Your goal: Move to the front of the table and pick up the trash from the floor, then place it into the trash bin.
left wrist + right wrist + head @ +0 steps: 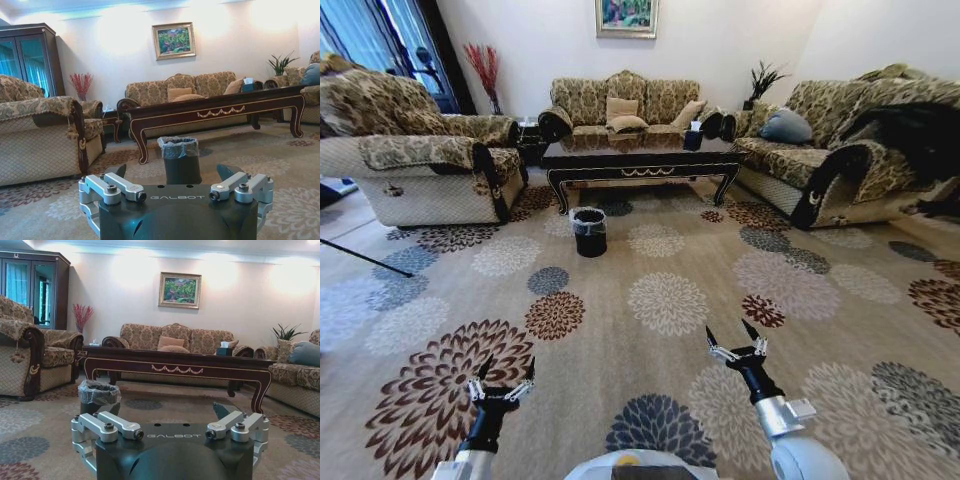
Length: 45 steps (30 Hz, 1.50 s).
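Two end effectors hang low over the floor (650,250) in the head view: the left end effector (502,376) above a maroon medallion, the right end effector (734,336) farther forward over beige carpet. Both are released, fingers spread, grasping nothing. The trash bin (589,231) stands on the carpet well ahead of them, just in front of the worktop (640,157), near its left legs. A small black tissue box (693,138) sits on the worktop's right part. The trash itself cannot be made out on the patterned carpet.

Left wrist view: the left end effector (177,186) is spread apart, and the trash bin (180,160) stands directly beyond it, before the worktop (215,111).

Right wrist view: the right end effector (172,430) is likewise spread apart. The trash bin (99,396) stands beside the worktop (177,366) leg, off to one side of the fingers.
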{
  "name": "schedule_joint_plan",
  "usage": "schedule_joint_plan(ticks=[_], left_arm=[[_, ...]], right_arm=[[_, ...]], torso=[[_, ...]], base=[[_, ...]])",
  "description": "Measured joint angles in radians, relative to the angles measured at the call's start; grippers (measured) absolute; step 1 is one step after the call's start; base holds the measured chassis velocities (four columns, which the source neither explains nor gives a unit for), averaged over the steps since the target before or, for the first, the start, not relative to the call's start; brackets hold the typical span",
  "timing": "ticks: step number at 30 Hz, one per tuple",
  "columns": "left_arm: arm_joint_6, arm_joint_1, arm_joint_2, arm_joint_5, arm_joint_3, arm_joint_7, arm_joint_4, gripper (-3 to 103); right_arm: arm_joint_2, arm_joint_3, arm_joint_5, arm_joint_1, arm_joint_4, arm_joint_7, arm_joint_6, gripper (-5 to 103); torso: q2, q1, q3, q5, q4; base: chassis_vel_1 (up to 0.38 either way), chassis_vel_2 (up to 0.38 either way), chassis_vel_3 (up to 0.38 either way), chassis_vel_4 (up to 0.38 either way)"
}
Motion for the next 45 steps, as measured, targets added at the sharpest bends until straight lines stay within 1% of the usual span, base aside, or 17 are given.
schedule_joint_plan(ticks=[1,11,17,25,31,35,45], left_arm=[[0.0,0.0,0.0,0.0,0.0,0.0,0.0,100],[0.0,0.0,0.0,0.0,0.0,0.0,0.0,100],[0.0,0.0,0.0,0.0,0.0,0.0,0.0,100],[0.0,0.0,0.0,0.0,0.0,0.0,0.0,100],[0.0,0.0,0.0,0.0,0.0,0.0,0.0,100],[0.0,0.0,0.0,0.0,0.0,0.0,0.0,100],[0.0,0.0,0.0,0.0,0.0,0.0,0.0,100]], right_arm=[[0.0,0.0,0.0,0.0,0.0,0.0,0.0,100],[0.0,0.0,0.0,0.0,0.0,0.0,0.0,100],[0.0,0.0,0.0,0.0,0.0,0.0,0.0,100],[0.0,0.0,0.0,0.0,0.0,0.0,0.0,100],[0.0,0.0,0.0,0.0,0.0,0.0,0.0,100],[0.0,0.0,0.0,0.0,0.0,0.0,0.0,100],[0.0,0.0,0.0,0.0,0.0,0.0,0.0,100]], torso=[[0.0,0.0,0.0,0.0,0.0],[0.046,0.007,0.039,0.0001,0.0],[0.064,0.012,0.053,0.0,0.0],[0.1,0.022,0.077,0.0001,0.0],[0.119,0.028,0.09,0.0001,0.0],[0.139,0.033,0.106,0.0,0.0],[0.177,0.045,0.131,0.0,0.0]], base=[[0.0,0.0,0.0,0.0],[0.0,0.0,0.0,0.0],[0.0,0.0,0.0,0.0],[0.0,0.0,0.0,0.0],[0.0,0.0,0.0,0.0],[0.0,0.0,0.0,0.0],[0.0,0.0,0.0,0.0]])
